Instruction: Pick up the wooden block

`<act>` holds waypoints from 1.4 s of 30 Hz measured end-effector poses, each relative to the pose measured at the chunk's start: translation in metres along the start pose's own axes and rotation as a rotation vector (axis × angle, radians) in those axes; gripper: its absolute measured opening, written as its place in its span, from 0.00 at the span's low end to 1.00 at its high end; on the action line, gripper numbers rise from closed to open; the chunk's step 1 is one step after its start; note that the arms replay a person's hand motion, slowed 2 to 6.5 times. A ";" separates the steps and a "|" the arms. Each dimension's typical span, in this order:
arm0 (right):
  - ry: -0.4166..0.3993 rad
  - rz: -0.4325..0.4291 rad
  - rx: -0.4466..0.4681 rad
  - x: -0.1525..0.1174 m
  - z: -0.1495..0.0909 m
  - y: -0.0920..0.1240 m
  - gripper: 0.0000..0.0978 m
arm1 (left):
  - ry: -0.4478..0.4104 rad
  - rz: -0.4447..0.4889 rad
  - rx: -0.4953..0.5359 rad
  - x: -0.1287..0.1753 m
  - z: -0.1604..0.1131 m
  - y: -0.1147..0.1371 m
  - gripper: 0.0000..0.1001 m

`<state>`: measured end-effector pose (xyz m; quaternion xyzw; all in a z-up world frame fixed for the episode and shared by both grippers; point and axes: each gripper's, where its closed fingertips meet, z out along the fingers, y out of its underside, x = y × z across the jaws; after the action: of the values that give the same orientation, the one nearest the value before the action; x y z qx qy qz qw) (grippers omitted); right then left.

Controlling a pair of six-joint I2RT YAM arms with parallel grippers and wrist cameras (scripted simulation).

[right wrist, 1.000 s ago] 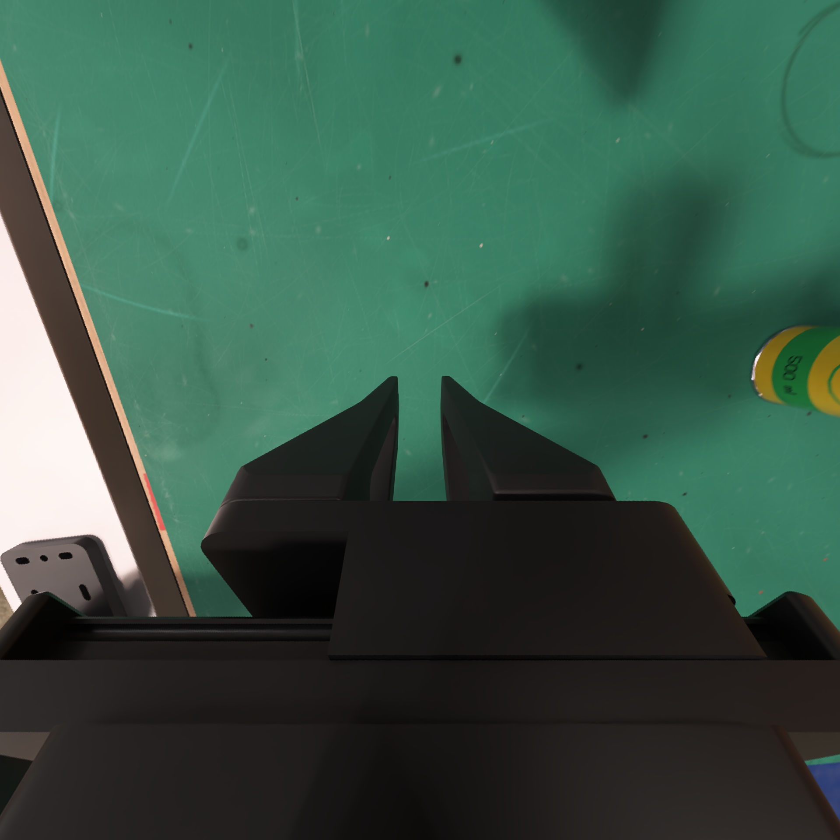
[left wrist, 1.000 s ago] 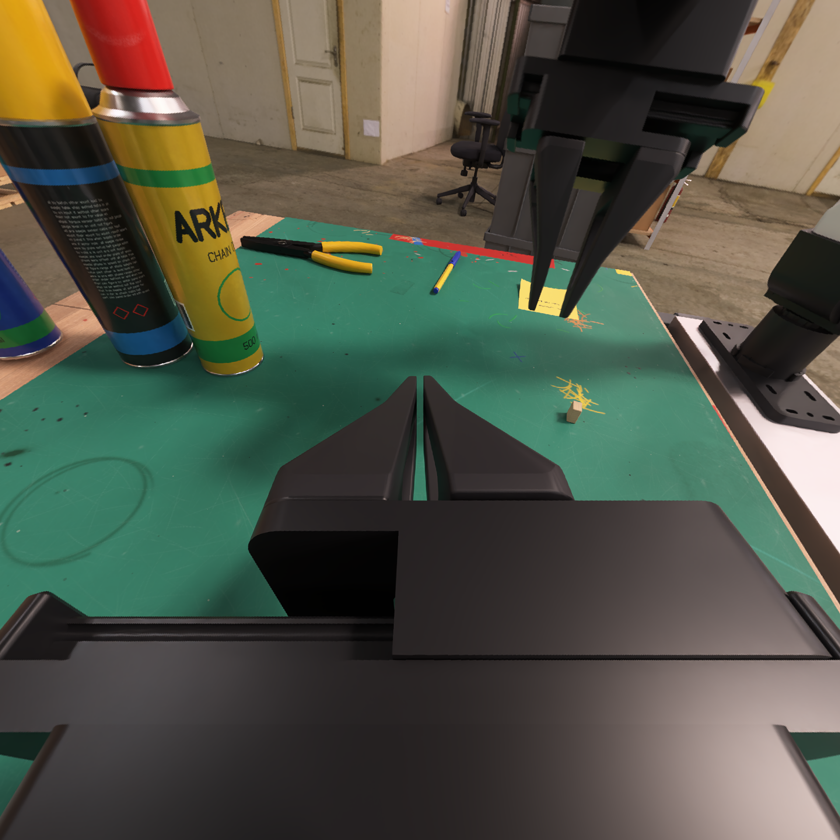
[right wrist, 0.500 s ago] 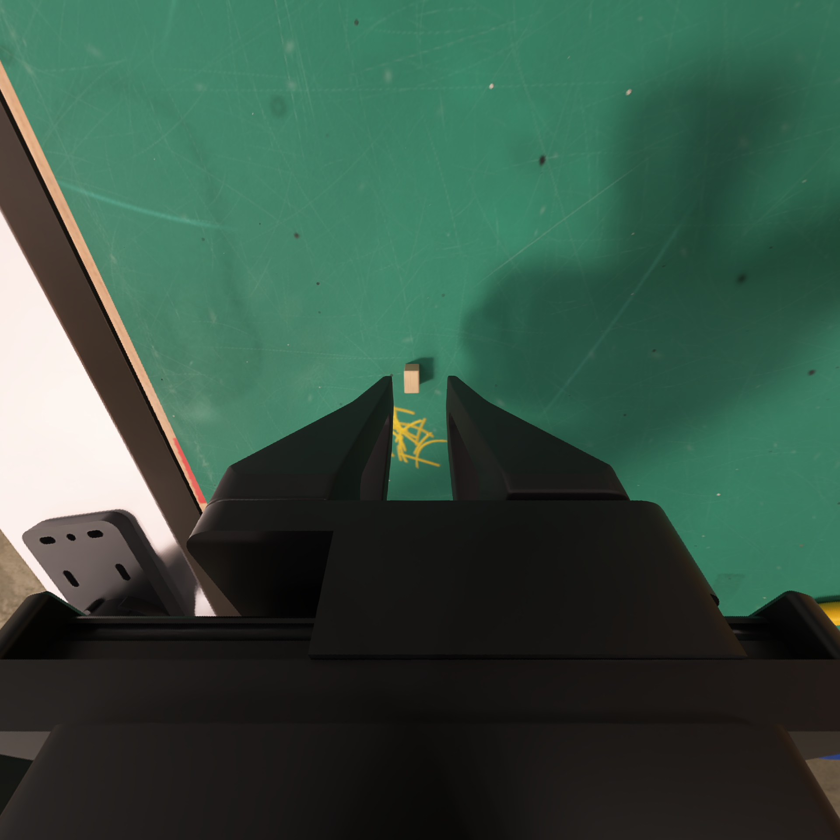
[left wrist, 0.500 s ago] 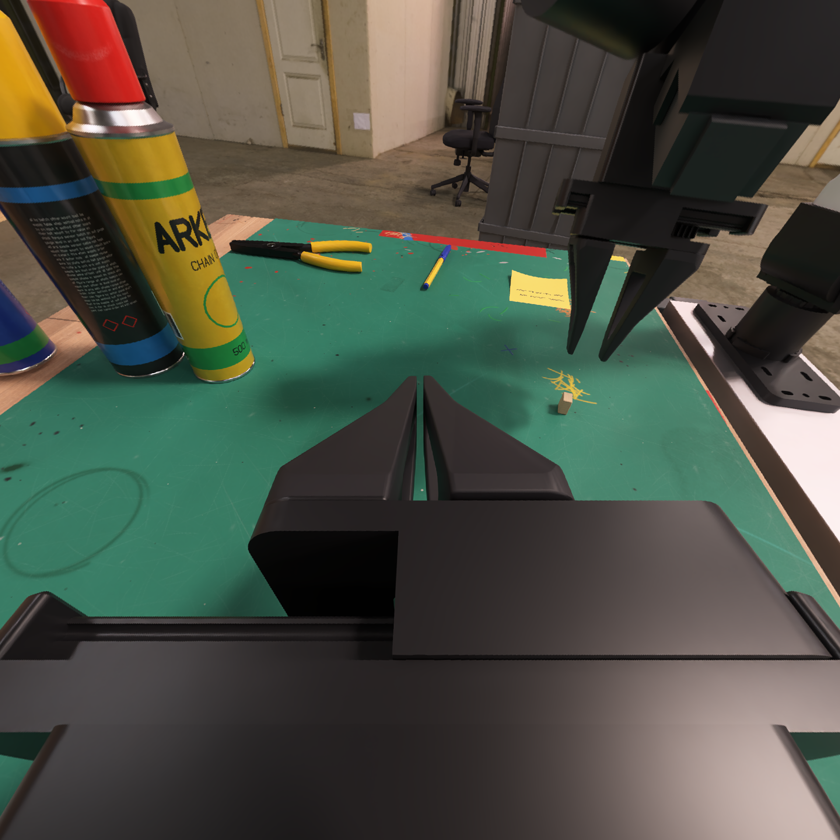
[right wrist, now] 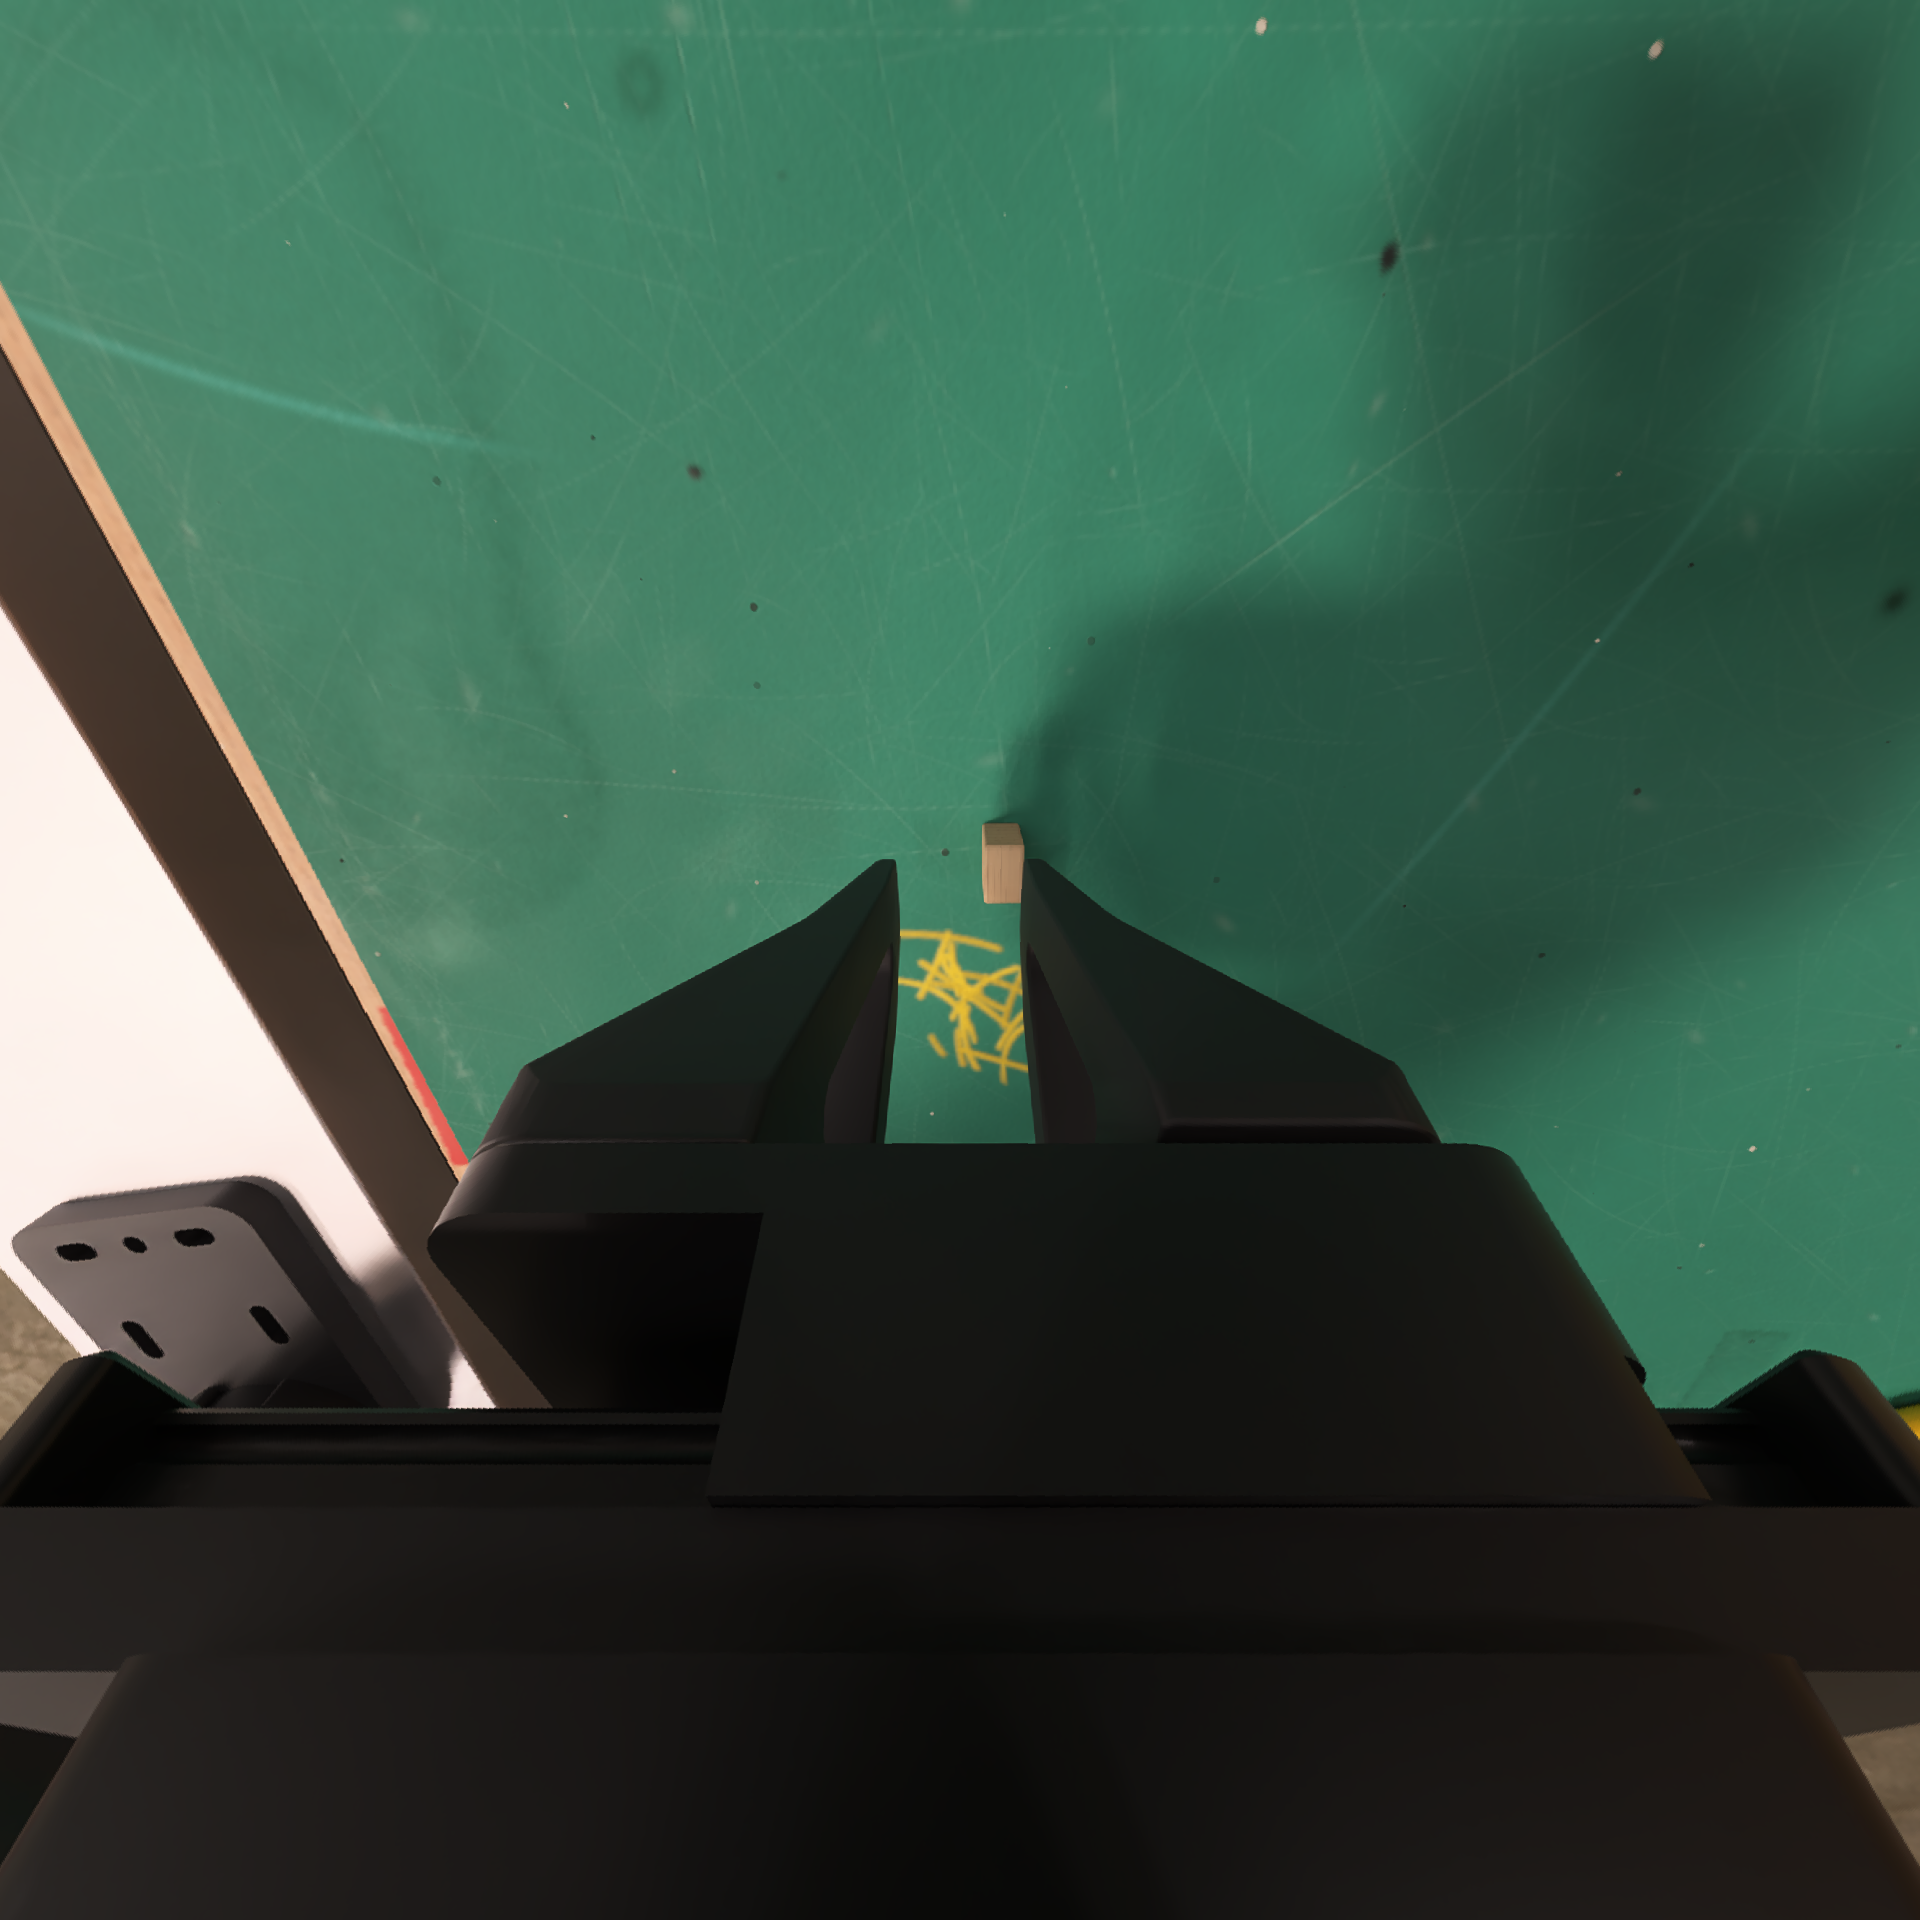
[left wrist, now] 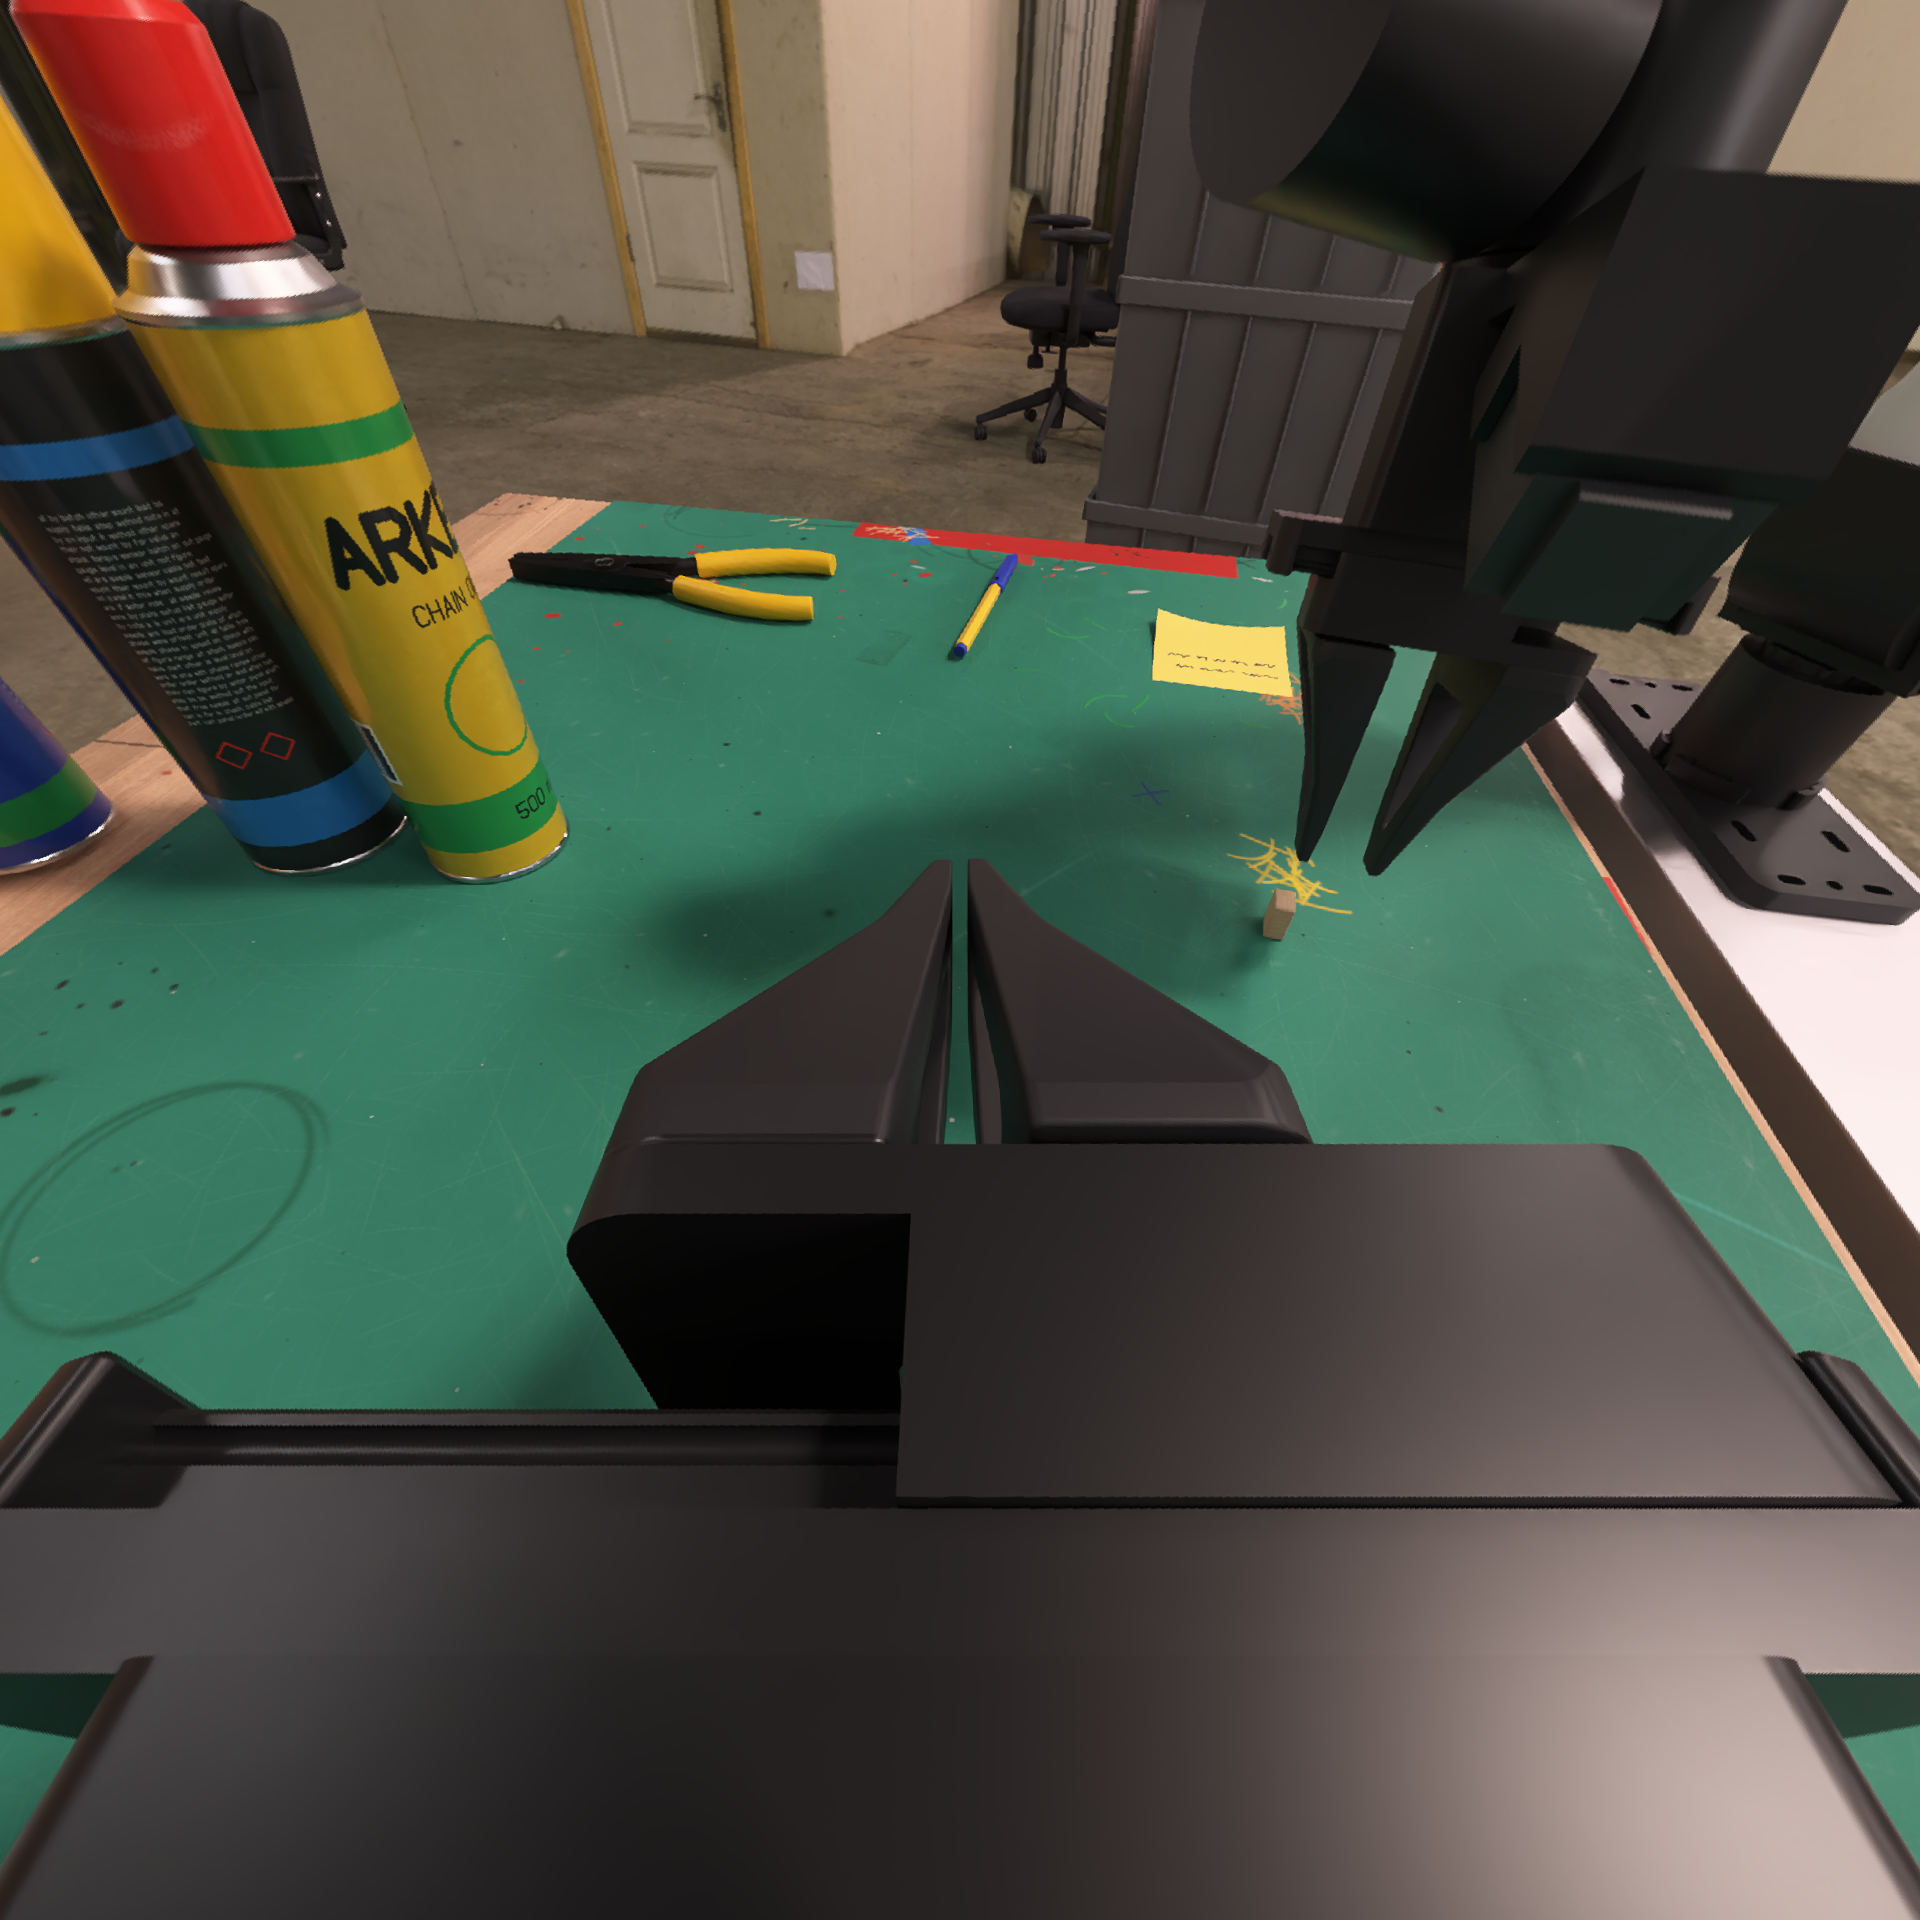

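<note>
Both arms are pretty much all matte black plastic. The left gripper (left wrist: 959, 883) has two wedge-shaped fingers tapering to thin tips, sitting on a flat slab with a grooved rail running across behind them. The right gripper (right wrist: 958, 883) is the same build; from outside (left wrist: 1340, 857) its fingers look like long pointed spikes, with what might be a dark green tint on the housing above. Its base plate (left wrist: 1756, 831) has slotted holes.
</note>
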<state>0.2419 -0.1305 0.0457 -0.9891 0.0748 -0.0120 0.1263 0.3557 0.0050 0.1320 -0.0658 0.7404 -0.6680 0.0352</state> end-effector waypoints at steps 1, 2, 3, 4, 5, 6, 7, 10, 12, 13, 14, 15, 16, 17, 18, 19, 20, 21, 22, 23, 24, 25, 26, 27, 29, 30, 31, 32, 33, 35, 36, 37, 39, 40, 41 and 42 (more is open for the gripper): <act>-0.001 0.000 -0.008 0.000 0.002 0.001 0.20 | 0.001 0.000 -0.001 0.000 0.000 0.000 0.02; -0.002 0.000 -0.016 0.000 0.003 0.002 0.19 | 0.001 0.001 -0.002 0.000 0.000 0.000 0.02; -0.003 0.000 -0.024 0.001 0.005 0.003 0.19 | 0.001 0.001 -0.002 0.000 0.000 0.000 0.02; -0.003 0.000 -0.032 0.001 0.007 0.004 0.18 | 0.002 0.001 -0.003 0.001 0.000 0.001 0.02; -0.005 0.000 -0.038 0.001 0.009 0.005 0.18 | 0.002 0.001 -0.004 0.001 0.000 0.001 0.02; -0.006 0.001 -0.042 0.002 0.010 0.006 0.18 | 0.003 0.001 -0.005 0.001 0.000 0.001 0.02; -0.007 0.001 -0.045 0.002 0.011 0.006 0.17 | 0.003 0.000 -0.005 0.001 0.000 0.001 0.02; -0.009 0.002 -0.054 0.003 0.015 0.008 0.17 | 0.005 0.000 -0.005 0.001 0.000 0.001 0.02; -0.010 0.003 -0.062 0.004 0.017 0.009 0.17 | 0.006 0.000 -0.005 0.001 0.000 0.001 0.02; -0.011 0.004 -0.064 0.004 0.018 0.009 0.17 | 0.006 0.000 -0.006 0.001 0.000 0.001 0.02; -0.012 0.004 -0.066 0.004 0.019 0.010 0.17 | 0.006 0.000 -0.006 0.002 0.000 0.002 0.02; -0.013 0.004 -0.067 0.004 0.020 0.010 0.17 | 0.007 -0.001 -0.007 0.002 0.000 0.002 0.02; -0.015 0.004 -0.068 0.004 0.020 0.010 0.17 | 0.008 -0.001 -0.007 0.002 0.000 0.002 0.02; -0.016 0.005 -0.068 0.005 0.020 0.010 0.16 | 0.009 -0.001 -0.008 0.002 0.000 0.002 0.02; -0.016 0.005 -0.069 0.005 0.021 0.010 0.16 | 0.009 -0.002 -0.008 0.002 0.000 0.002 0.02; -0.017 0.005 -0.070 0.005 0.021 0.010 0.16 | 0.011 -0.003 -0.008 0.002 0.000 0.002 0.02; -0.018 0.005 -0.070 0.006 0.022 0.010 0.15 | 0.012 -0.003 -0.008 0.002 0.000 0.002 0.02; -0.019 0.005 -0.071 0.006 0.022 0.009 0.15 | 0.012 -0.003 -0.008 0.002 0.000 0.002 0.02; -0.020 0.004 -0.072 0.006 0.022 0.009 0.15 | 0.013 -0.003 -0.008 0.003 0.000 0.002 0.02; -0.021 0.003 -0.072 0.006 0.023 0.010 0.15 | 0.013 -0.003 -0.008 0.003 0.000 0.002 0.02; -0.021 0.003 -0.073 0.006 0.023 0.010 0.15 | 0.014 -0.002 -0.008 0.003 0.000 0.002 0.02; -0.023 0.003 -0.073 0.006 0.023 0.010 0.14 | 0.014 -0.002 -0.009 0.003 0.000 0.002 0.02; -0.024 0.003 -0.073 0.006 0.024 0.010 0.14 | 0.014 -0.002 -0.009 0.003 0.000 0.002 0.02; -0.026 0.004 -0.073 0.006 0.024 0.010 0.14 | 0.015 -0.002 -0.009 0.003 0.000 0.002 0.02; -0.028 0.005 -0.075 0.007 0.025 0.010 0.13 | 0.016 -0.002 -0.009 0.003 0.000 0.002 0.02; -0.030 0.005 -0.076 0.007 0.025 0.010 0.13 | 0.016 -0.002 -0.009 0.003 0.000 0.002 0.02; -0.031 0.005 -0.077 0.006 0.026 0.010 0.13 | 0.017 -0.002 -0.009 0.003 0.000 0.002 0.02; -0.032 0.004 -0.078 0.006 0.026 0.011 0.13 | 0.017 -0.003 -0.009 0.003 0.000 0.002 0.02; -0.034 0.004 -0.079 0.006 0.027 0.011 0.13 | 0.018 -0.003 -0.009 0.003 0.000 0.002 0.02; -0.035 0.004 -0.081 0.006 0.027 0.011 0.12 | 0.018 -0.003 -0.010 0.003 0.000 0.002 0.02; -0.036 0.004 -0.081 0.006 0.027 0.011 0.12 | 0.018 -0.003 -0.010 0.003 0.000 0.002 0.02; -0.036 0.004 -0.081 0.006 0.027 0.011 0.12 | 0.018 -0.003 -0.010 0.003 0.000 0.002 0.02; -0.036 0.004 -0.081 0.006 0.027 0.011 0.11 | 0.018 -0.003 -0.010 0.003 0.000 0.002 0.02; -0.035 0.004 -0.081 0.006 0.027 0.011 0.10 | 0.018 -0.003 -0.010 0.003 0.000 0.002 0.02; -0.035 0.004 -0.080 0.006 0.027 0.011 0.10 | 0.018 -0.003 -0.010 0.003 0.000 0.002 0.02; -0.035 0.004 -0.080 0.006 0.027 0.011 0.09 | 0.018 -0.003 -0.010 0.003 0.000 0.002 0.02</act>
<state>0.2478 -0.1352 0.0164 -0.9933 0.0751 0.0083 0.0879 0.3528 0.0045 0.1299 -0.0611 0.7438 -0.6650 0.0270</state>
